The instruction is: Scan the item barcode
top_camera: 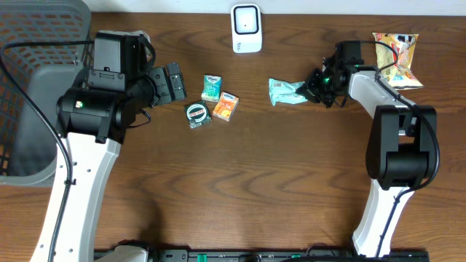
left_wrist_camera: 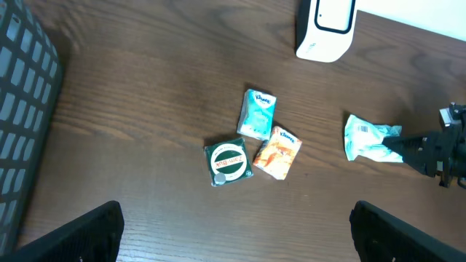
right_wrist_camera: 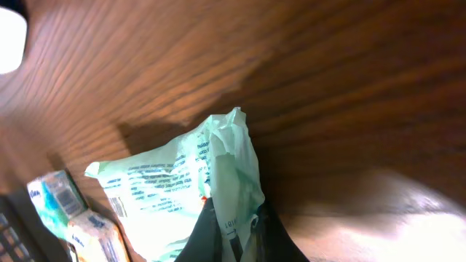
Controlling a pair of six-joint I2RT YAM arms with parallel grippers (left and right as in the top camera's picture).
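Observation:
The item in hand is a pale green plastic packet (top_camera: 282, 92) with printed text and a small barcode, lying right of centre on the wooden table. My right gripper (top_camera: 309, 91) is shut on the packet's crimped right end. In the right wrist view the packet (right_wrist_camera: 175, 178) fills the lower middle, its edge pinched in the right gripper (right_wrist_camera: 237, 207). The left wrist view shows the packet (left_wrist_camera: 368, 138) too. A white scanner (top_camera: 246, 28) stands at the table's far edge. My left gripper (top_camera: 171, 81) hovers open over the left side, and the left gripper (left_wrist_camera: 240, 240) holds nothing.
A teal tissue pack (top_camera: 212, 87), an orange pack (top_camera: 226, 106) and a square dark green packet (top_camera: 197, 115) lie together left of centre. A yellow snack bag (top_camera: 397, 58) sits at the far right. A grey mesh basket (top_camera: 36, 87) stands at the left edge.

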